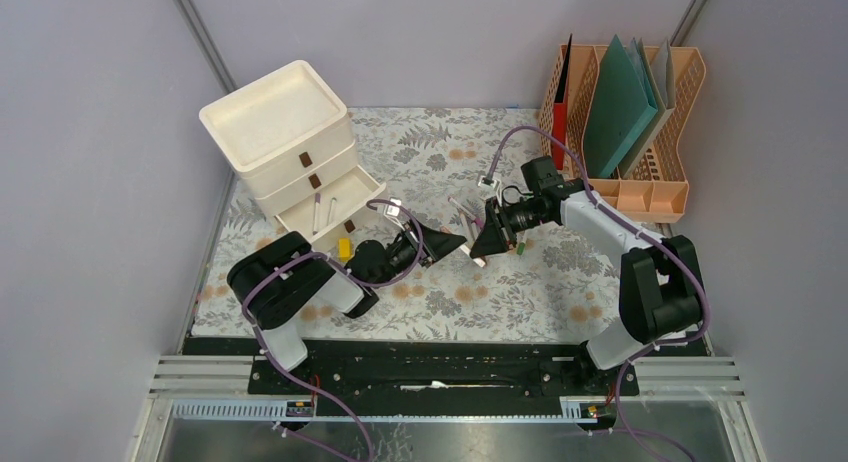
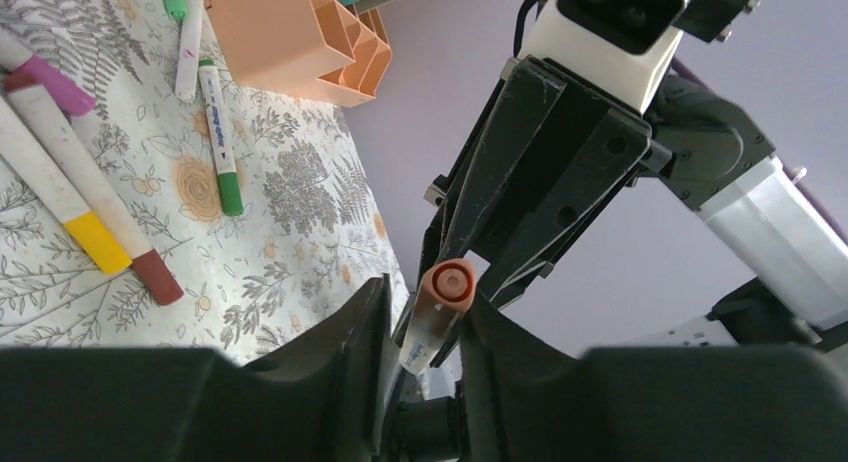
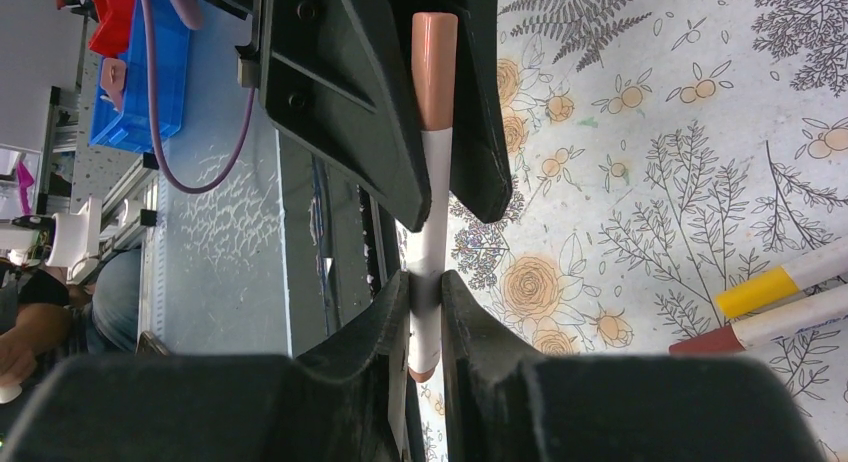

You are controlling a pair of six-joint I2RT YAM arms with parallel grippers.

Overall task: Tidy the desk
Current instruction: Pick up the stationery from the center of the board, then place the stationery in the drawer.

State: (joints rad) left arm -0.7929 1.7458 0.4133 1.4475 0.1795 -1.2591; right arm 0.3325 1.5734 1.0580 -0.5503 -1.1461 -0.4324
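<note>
1. Top external view: the left gripper and the right gripper are meeting tip to tip in the air. The surface, with its cloth of fern leaves and tan flowers, is lying beneath them both.
2. The right gripper is pinching the white barrel of a marker near its tail end. The peach cap is pointing away from it, towards the left gripper.
3. The left gripper's fingers are sitting close on either side of that capped end. I cannot tell whether they are pressing on it or standing a little apart from it.
4. Loose markers are lying on the surface below the two grippers: one yellow-capped, one dark-red-capped and one green-capped.
5. A cream drawer unit is standing beyond the left gripper, off to its left. Its bottom drawer is hanging open with pens inside.
6. A peach file rack is standing beyond the right gripper, off to its right, holding green and red folders.
</note>
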